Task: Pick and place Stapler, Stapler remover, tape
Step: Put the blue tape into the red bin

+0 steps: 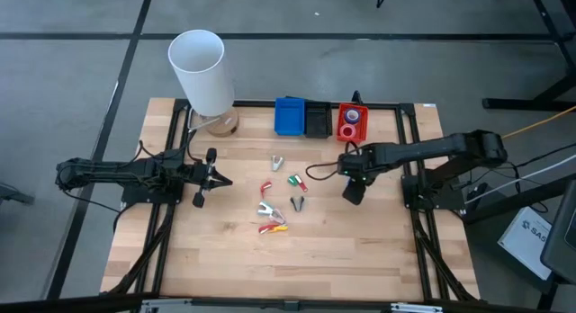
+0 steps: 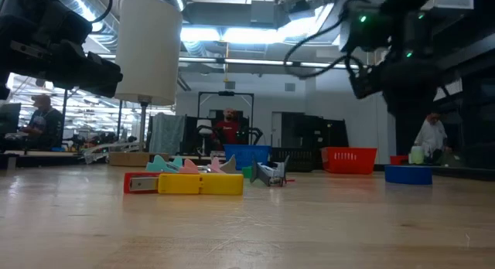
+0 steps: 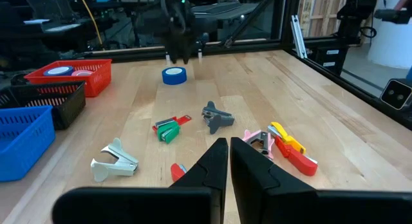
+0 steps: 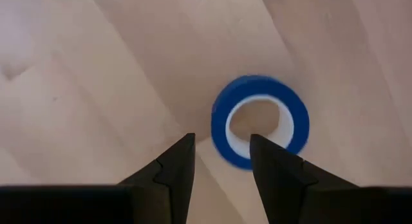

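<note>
Nearest, at the front of the wooden table (image 1: 225, 259), lies a yellow-and-red stapler (image 2: 186, 182), one of seven small office pieces scattered mid-table. The others are a silvery claw-shaped staple remover (image 3: 114, 161), a green-and-red piece (image 3: 170, 127), a dark grey piece (image 3: 215, 116), a pink piece (image 3: 259, 140), a pale teal piece and a small red piece (image 3: 178, 169) partly hidden behind the left gripper (image 3: 230, 150). That gripper's dark fingers are almost together, holding nothing. One blue tape roll (image 4: 261, 121), a smooth ring with a white core, lies flat on the bare wood. The right gripper (image 4: 219, 143) hangs directly above it, fingers partly spread and empty, hiding it from overhead. Along the far edge stand three bins: blue (image 1: 289, 115), black (image 1: 317, 120), and a red mesh basket (image 1: 352, 121) holding at least two more rolls. One tall white cylinder (image 1: 200, 70) stands at the far left corner.
</note>
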